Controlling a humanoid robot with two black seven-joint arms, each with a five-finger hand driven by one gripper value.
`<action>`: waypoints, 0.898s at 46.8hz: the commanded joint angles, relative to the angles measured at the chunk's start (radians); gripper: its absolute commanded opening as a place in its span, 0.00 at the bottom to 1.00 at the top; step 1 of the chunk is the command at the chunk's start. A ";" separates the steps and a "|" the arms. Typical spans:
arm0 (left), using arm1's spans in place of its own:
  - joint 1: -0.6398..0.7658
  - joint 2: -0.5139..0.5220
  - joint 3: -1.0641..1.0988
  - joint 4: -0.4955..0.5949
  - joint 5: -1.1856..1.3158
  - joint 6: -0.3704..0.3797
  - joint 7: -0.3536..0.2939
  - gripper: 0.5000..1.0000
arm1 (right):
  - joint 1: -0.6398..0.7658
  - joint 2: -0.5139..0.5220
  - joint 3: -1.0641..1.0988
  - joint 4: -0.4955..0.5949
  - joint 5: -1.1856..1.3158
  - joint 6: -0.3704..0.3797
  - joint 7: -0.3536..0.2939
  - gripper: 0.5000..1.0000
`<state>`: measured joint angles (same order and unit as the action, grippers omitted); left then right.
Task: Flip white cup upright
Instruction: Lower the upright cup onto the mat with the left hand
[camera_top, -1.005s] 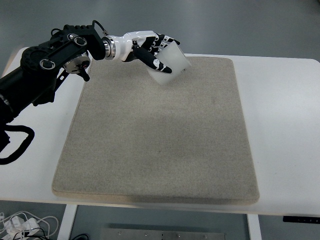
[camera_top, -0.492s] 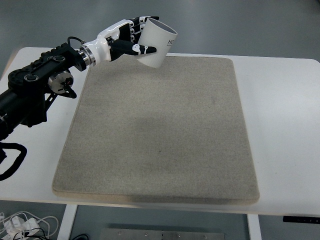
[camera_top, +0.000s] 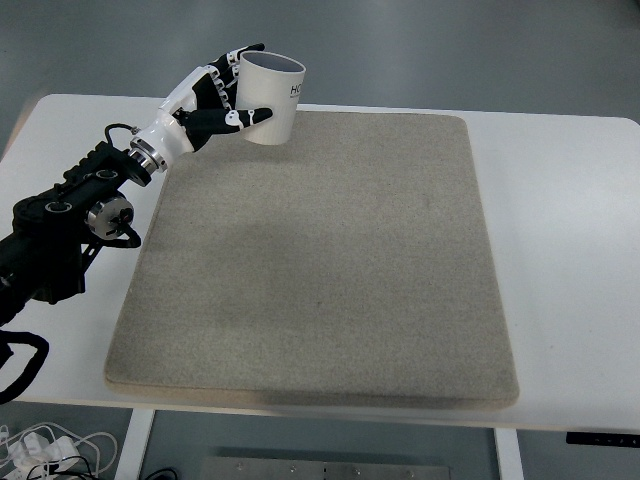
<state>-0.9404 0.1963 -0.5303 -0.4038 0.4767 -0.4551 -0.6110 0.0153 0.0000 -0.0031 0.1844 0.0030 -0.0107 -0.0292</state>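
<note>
The white cup (camera_top: 271, 98) is held in the air above the far left corner of the beige mat (camera_top: 320, 260), nearly upright with its open mouth facing up and dark print near the rim. My left hand (camera_top: 225, 95) is shut on the cup from its left side, thumb across the front and fingers wrapped behind. The black left arm (camera_top: 70, 220) runs in from the picture's left edge. The right arm does not show.
The mat lies on a white table (camera_top: 570, 250) with bare margins at the right and left. Cables lie on the floor at the lower left (camera_top: 40, 450). The grey floor shows beyond the table's far edge.
The left hand has turned the cup from tilted with its mouth down to nearly upright, and has carried it left and slightly back. The arm has drawn back toward the left.
</note>
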 joint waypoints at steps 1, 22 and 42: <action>0.015 0.003 0.004 0.002 0.003 0.027 0.000 0.26 | 0.000 0.000 0.000 0.000 -0.001 0.000 0.000 0.90; 0.065 0.005 0.038 0.000 0.013 0.150 0.000 0.29 | 0.000 0.000 0.000 0.000 0.000 0.000 0.000 0.90; 0.081 -0.018 0.087 0.000 0.026 0.162 0.000 0.32 | 0.000 0.000 0.000 0.000 0.000 0.000 0.000 0.90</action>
<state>-0.8590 0.1829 -0.4475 -0.4035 0.5029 -0.2981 -0.6110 0.0154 0.0000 -0.0031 0.1841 0.0030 -0.0107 -0.0291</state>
